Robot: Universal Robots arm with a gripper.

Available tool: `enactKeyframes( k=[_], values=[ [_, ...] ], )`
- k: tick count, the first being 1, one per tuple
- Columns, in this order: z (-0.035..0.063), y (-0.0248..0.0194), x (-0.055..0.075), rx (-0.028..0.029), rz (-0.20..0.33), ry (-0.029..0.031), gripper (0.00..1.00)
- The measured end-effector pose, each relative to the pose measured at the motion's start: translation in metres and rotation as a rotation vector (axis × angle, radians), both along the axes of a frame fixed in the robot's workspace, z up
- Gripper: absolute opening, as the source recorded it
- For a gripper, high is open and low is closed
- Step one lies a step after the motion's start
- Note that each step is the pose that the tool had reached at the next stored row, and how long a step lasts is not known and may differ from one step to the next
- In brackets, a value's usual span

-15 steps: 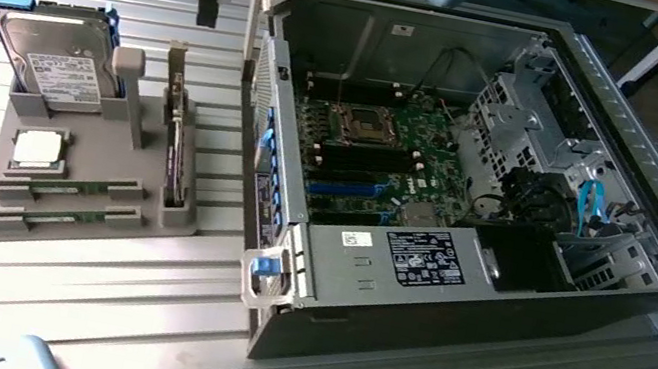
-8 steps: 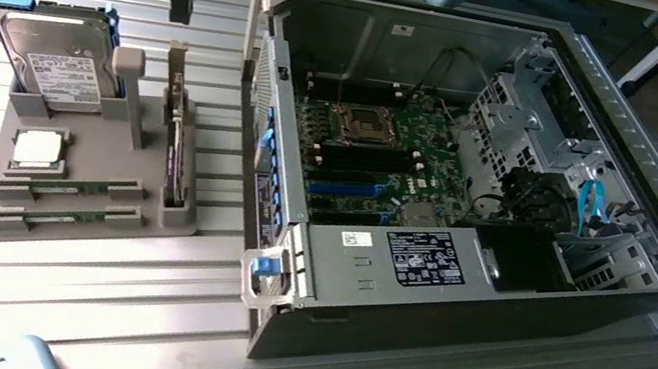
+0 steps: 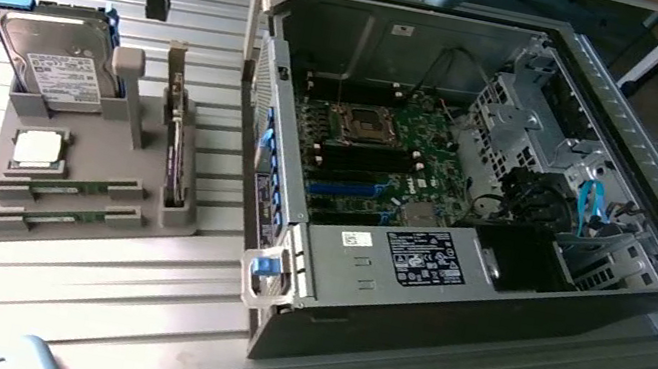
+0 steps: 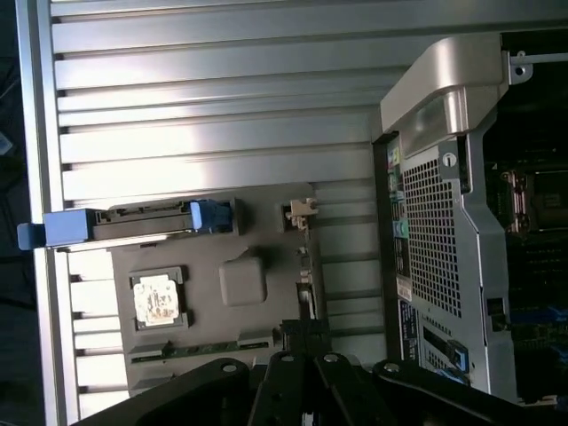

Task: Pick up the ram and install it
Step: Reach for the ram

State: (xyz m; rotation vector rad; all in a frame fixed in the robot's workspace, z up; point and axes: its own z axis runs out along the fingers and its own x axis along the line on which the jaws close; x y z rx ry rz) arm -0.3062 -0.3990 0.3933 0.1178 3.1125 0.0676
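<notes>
Two ram sticks, thin green boards, stand on edge in slots at the front of a grey holder (image 3: pixel 122 163): one (image 3: pixel 68 190) just behind the other (image 3: pixel 66 219). In the wrist view a ram stick (image 4: pixel 200 348) shows as a green strip at the holder's edge. My black gripper (image 3: pixel 157 9) hangs high above the holder's back end, between the hard drive and the upright card. Its fingers (image 4: pixel 304 330) are shut together with nothing in them. The gripper is well apart from the ram. The open computer case (image 3: pixel 424 262) lies at the exterior view's right, its motherboard (image 3: pixel 375 152) exposed.
On the holder stand a hard drive (image 3: pixel 53 65) in a blue bracket, a square silver processor (image 3: pixel 38 149) and a dark expansion card (image 3: pixel 178 158) on edge. The case wall (image 3: pixel 260 132) rises close beside the holder. The ribbed metal table (image 3: pixel 65 300) extends in front.
</notes>
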Motion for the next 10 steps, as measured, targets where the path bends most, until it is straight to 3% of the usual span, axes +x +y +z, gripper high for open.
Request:
enactKeyframes(
  k=[10],
  values=[
    [0.0, 0.0, -0.028, 0.0, 0.0, 0.0, 0.1]
  ],
)
